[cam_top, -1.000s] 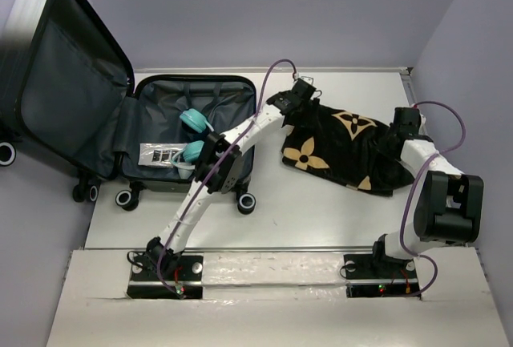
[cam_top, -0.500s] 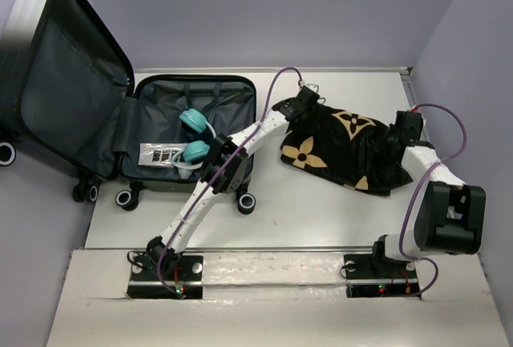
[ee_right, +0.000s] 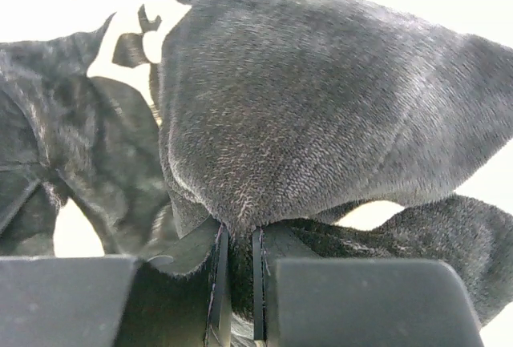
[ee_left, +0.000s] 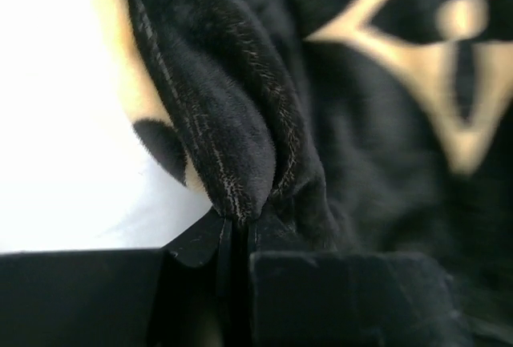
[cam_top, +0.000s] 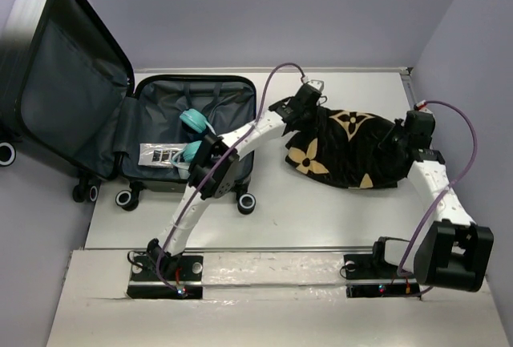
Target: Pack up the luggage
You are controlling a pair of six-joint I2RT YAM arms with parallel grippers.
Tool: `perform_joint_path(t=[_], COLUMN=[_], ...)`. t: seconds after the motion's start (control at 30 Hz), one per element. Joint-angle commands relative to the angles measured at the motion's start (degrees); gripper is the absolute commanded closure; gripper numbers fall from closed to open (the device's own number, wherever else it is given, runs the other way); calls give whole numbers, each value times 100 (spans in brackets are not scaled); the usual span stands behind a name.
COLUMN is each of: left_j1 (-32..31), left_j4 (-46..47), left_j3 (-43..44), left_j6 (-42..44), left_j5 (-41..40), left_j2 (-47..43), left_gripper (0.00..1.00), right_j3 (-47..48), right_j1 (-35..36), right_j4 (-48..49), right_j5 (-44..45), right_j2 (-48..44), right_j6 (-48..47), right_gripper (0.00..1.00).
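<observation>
The luggage (cam_top: pixel 72 90) lies open at the left, lid propped up, dark grey lining showing. On the table to its right lies a black cloth (cam_top: pixel 345 151) with tan flower print. My left gripper (cam_top: pixel 303 108) is at the cloth's left end, and in the left wrist view its jaws (ee_left: pixel 238 223) are shut on a fold of the cloth (ee_left: pixel 240 123). At the cloth's right end, my right gripper (cam_top: pixel 405 134) is shut too, pinching a bunched fold (ee_right: pixel 321 106) between its jaws (ee_right: pixel 239 231).
Teal headphones (cam_top: pixel 192 119) and a clear packet (cam_top: pixel 160 155) lie in the luggage's lower half. The left arm reaches over the luggage's right rim. A raised table edge (cam_top: pixel 405 74) runs along the back and right.
The left gripper has closed on the cloth's left end. The right arm has lifted, still holding the right end, and the cloth has bunched up a little.
</observation>
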Motion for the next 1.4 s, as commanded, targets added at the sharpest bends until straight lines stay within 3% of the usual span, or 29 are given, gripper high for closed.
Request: perform_joint_path(t=[0.0,0.2,0.3,0.57,0.8,0.97,1.0,1.07,1.13,1.17,1.27,1.37], left_j1=[-120,284,872,2901,4886,5311,5364,5470,5479,5479,5374,4997], left_j4=[664,242,40,-373,-303,65,153,329,208,198,233,14], left_j3=[-26,-254,-754,-2109,-2820,-3803,-3945,-4192,-4158,-4140,-4140,-3868], left_j6=[-24,108,91,222,249,170,135,91,108,134,170,301], left_j5=[143,-251,-103,-270,152,-39,-120,-322,-436,-472,-594,-1243], left_j2=[-1913,-2794,-3609,-5325,-5626,-5520,-5520,-5484,-5370,-5379,-5756,-6318], left_gripper=[94,94,94,94,94,94,94,94,75,41,5,1], right_j3=[241,951,1435,3725,6046,6815,6937,7052,7376,7474,7737,8175], right_j1=[18,509,1413,3794,4641,4756,4756,4817,4817,4817,4870,4922], right_j4=[125,186,335,1029,1451,1329,1268,1030,732,574,144,-356], right_j5=[-801,-1260,-1121,-856,-1743,-2025,-2034,-2069,-2069,-2052,-1807,-1516], right_j2=[-754,-967,-493,1685,4653,5781,5905,6213,6354,6390,6285,6144], right_j6=[97,571,774,1169,1336,1583,1574,1425,1293,1214,811,433], right_gripper=[93,93,93,93,93,93,92,69,46,32,15,8])
